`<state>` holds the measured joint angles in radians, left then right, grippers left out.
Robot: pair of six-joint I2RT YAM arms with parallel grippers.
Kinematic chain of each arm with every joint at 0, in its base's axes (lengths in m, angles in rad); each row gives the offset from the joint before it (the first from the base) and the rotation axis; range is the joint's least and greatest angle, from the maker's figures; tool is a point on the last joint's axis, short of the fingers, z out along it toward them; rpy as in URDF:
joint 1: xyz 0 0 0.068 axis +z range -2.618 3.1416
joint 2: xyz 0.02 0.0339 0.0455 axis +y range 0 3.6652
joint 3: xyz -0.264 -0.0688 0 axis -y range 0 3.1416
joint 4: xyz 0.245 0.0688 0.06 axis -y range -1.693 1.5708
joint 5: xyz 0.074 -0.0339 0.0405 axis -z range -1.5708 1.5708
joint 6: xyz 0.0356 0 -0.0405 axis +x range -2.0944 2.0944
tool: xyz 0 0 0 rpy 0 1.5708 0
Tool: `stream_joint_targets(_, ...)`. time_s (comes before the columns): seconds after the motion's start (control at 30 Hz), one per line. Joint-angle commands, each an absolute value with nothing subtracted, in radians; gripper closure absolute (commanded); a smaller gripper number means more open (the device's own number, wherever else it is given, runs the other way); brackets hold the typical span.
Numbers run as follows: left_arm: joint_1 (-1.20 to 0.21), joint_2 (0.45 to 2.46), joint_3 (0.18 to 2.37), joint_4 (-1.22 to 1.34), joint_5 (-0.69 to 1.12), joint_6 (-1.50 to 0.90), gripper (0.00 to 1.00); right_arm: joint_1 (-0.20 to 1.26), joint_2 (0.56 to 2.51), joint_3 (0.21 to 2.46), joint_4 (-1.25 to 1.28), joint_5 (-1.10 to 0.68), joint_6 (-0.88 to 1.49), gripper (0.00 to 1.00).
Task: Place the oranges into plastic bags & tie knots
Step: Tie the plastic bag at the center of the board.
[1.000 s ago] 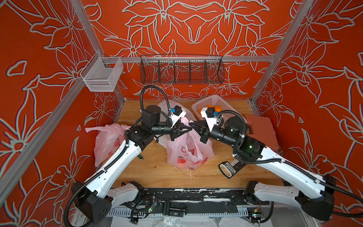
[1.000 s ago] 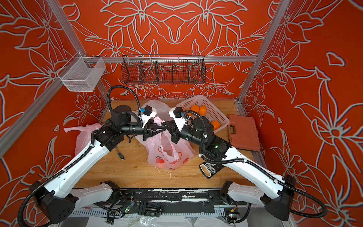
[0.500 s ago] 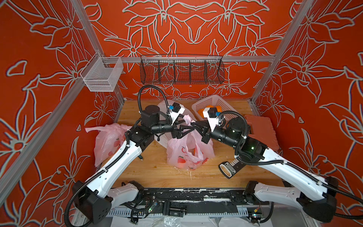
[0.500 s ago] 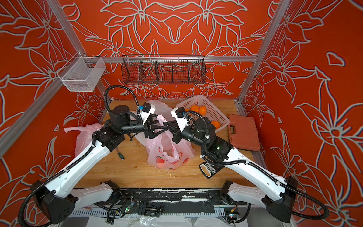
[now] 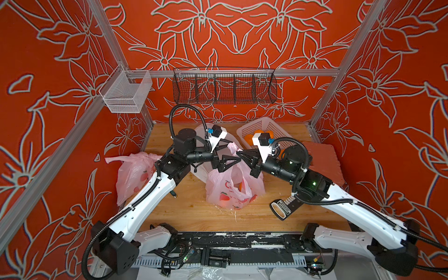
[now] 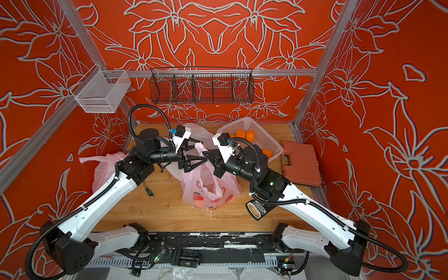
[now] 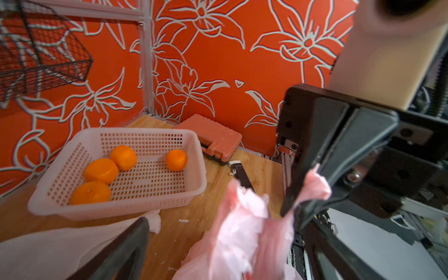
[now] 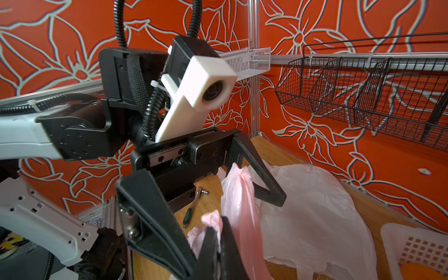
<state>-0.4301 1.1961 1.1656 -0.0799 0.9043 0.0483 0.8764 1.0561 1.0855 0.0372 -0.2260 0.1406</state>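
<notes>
A pink printed plastic bag (image 5: 232,191) (image 6: 208,189) stands mid-table with oranges (image 5: 241,186) showing through it. My right gripper (image 5: 238,154) (image 8: 215,240) is shut on one twisted handle (image 8: 213,219) above the bag. Facing it, my left gripper (image 5: 231,152) (image 6: 200,150) is open, and the bag's other handle strand (image 8: 238,189) stands loose between its fingers. No knot shows on this bag. A second pink bag (image 5: 132,174) lies at the left, and a white bag (image 6: 201,132) lies flat behind. More oranges (image 7: 123,157) (image 6: 244,134) sit in the perforated basket (image 7: 116,208).
A red tool case (image 5: 322,157) lies at the right wall, a black handled tool (image 5: 282,208) in front of my right arm, and a small driver (image 6: 148,191) by my left arm. A black wire rack (image 5: 224,84) and a white mesh bin (image 5: 126,93) hang on the walls.
My left gripper has opened and let go of the pink bag's handle. My right gripper stays shut on its handle, and both arms have hardly moved.
</notes>
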Motion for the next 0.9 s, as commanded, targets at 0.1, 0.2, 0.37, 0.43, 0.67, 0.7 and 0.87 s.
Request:
stream_joint_targets(0.1, -0.425, 1.224, 1.248, -0.170, 1.148, 0.226, 0.03, 0.879, 1.043, 1.079, 0.031, -0.267, 0.167, 1.00)
stream_joint_targets(0.2, -0.425, 1.224, 1.259, -0.167, 1.167, 0.233, 0.03, 0.878, 1.042, 1.080, 0.031, -0.267, 0.173, 1.00)
stream_joint_targets(0.37, -0.426, 1.241, 1.269, -0.171, 1.218, 0.230, 0.06, 0.875, 1.036, 1.076, 0.044, -0.268, 0.190, 1.00)
stream_joint_targets(0.43, -0.426, 1.252, 1.271, -0.173, 1.220, 0.225, 0.12, 0.872, 1.030, 1.067, 0.057, -0.267, 0.197, 1.00)
stream_joint_targets(0.67, -0.428, 1.269, 1.278, -0.180, 1.234, 0.221, 0.33, 0.865, 1.011, 1.037, 0.082, -0.257, 0.213, 1.00)
stream_joint_targets(0.7, -0.429, 1.270, 1.278, -0.181, 1.234, 0.221, 0.34, 0.864, 1.007, 1.034, 0.084, -0.251, 0.213, 1.00)
stream_joint_targets(0.87, -0.428, 1.275, 1.279, -0.187, 1.237, 0.219, 0.43, 0.863, 0.984, 1.007, 0.107, -0.219, 0.218, 1.00)
